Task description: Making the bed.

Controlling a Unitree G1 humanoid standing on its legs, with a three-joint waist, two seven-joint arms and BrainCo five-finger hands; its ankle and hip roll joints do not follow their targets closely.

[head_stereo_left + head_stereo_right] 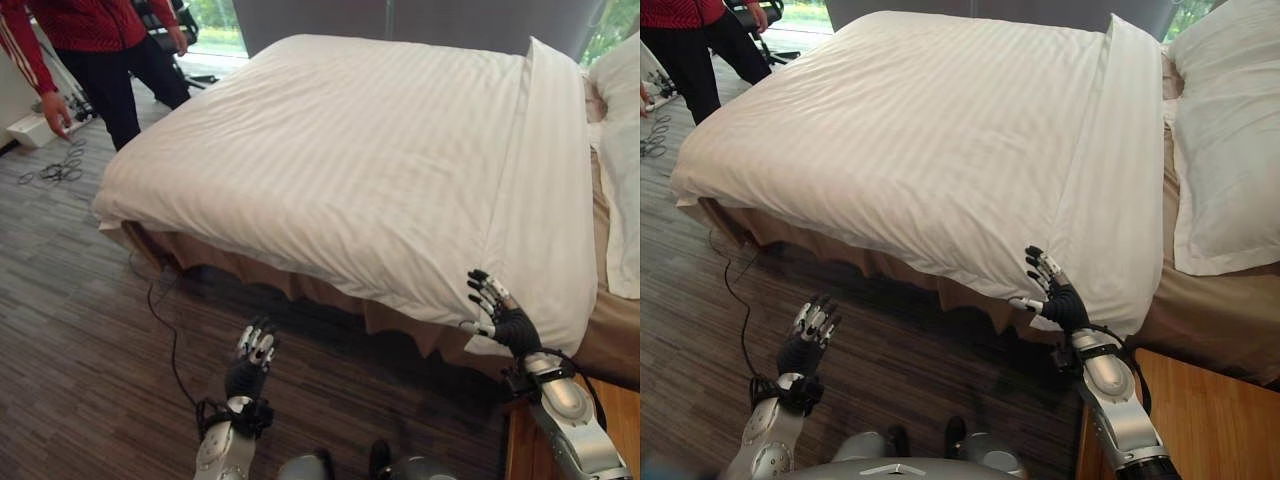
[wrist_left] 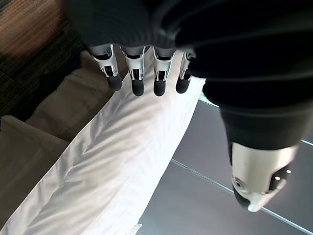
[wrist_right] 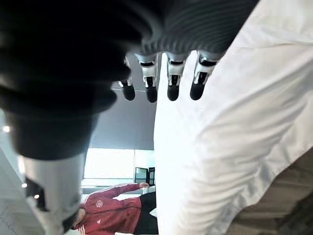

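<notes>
- Dark wood-look flooring [image 1: 80, 330] runs along the near side of the bed [image 1: 1210, 320], with a window behind the head end and a person [image 1: 95, 50] in a red top standing off by the far-left corner.
- A white striped duvet [image 1: 330, 150] lies spread across nearly the whole mattress, fairly smooth, its near edge hanging over the tan bed skirt [image 1: 250, 270].
- Toward the head end the duvet is turned back in a broad folded band [image 1: 1120, 170]; beyond it a white pillow [image 1: 1225, 150] lies on the bare tan sheet.
- The right hand [image 1: 1052, 295] is up at the near corner of that folded band — fingers straight and spread, thumb apart, closed on nothing. Whether the fingertips actually touch the cloth I cannot tell; the right wrist view shows the white fabric just past them.
- The left hand [image 1: 252, 360] is held out at about bed height, short of the bed's edge, fingers relaxed and apart, empty.
- By my reading the job is mostly done: duvet spread, top turned back, pillow in place.
- What seems left is tidying — the near corner of the fold droops over the side and the overhang looks uneven, so a tug or a smoothing pass there would be the likely finish.
</notes>
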